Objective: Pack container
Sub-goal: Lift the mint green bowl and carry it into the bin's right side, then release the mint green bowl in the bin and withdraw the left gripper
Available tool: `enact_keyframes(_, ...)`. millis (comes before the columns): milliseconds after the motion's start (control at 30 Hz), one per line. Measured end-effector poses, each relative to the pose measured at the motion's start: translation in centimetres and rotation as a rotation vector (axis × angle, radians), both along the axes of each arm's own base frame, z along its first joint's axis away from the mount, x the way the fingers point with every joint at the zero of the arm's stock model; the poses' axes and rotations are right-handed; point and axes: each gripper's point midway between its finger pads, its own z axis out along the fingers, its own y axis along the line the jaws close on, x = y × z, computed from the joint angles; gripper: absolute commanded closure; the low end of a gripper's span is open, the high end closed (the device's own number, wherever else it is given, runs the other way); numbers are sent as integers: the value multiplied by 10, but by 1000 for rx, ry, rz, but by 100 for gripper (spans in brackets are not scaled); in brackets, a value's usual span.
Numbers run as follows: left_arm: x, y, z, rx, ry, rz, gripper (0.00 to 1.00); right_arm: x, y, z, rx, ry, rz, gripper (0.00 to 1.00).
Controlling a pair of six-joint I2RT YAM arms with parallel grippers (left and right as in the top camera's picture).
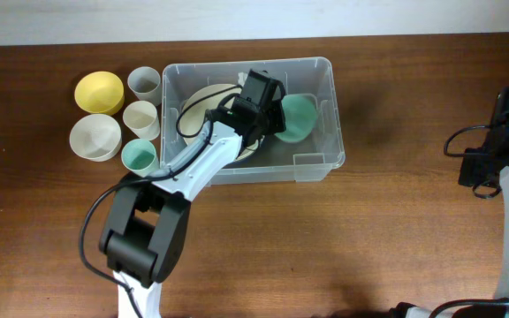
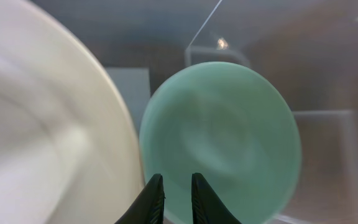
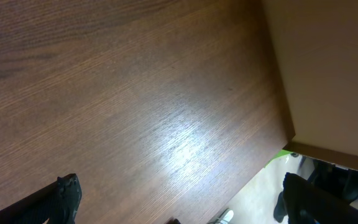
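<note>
The clear plastic container [image 1: 323, 132] stands at the table's middle. A cream plate [image 1: 203, 99] lies in its left half and shows large on the left of the left wrist view [image 2: 48, 137]. My left gripper [image 1: 270, 108] reaches into the container and is opening at the near rim of a green bowl [image 1: 300, 117], which is tilted in the right half. In the left wrist view the fingertips [image 2: 174, 196] sit close together at the bowl's [image 2: 229, 130] lower edge. My right gripper [image 1: 480, 170] is open and empty over bare table at the far right [image 3: 185, 202].
Left of the container stand a yellow bowl [image 1: 98, 91], a cream bowl [image 1: 94, 137], two cream cups [image 1: 144, 82] [image 1: 140, 117] and a green cup [image 1: 138, 156]. The table's right edge [image 3: 284, 124] lies near my right gripper.
</note>
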Motion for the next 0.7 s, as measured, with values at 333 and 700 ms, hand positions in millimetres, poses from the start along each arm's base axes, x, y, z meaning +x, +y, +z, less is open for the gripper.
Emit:
enact_keyframes(333,2,-3,-4,13,-9,-37,61,0,0,0,0,0,1,1)
enact_keyframes(700,30,-17,114,21,-167,-122,32,0,0,0,0,1,0,1)
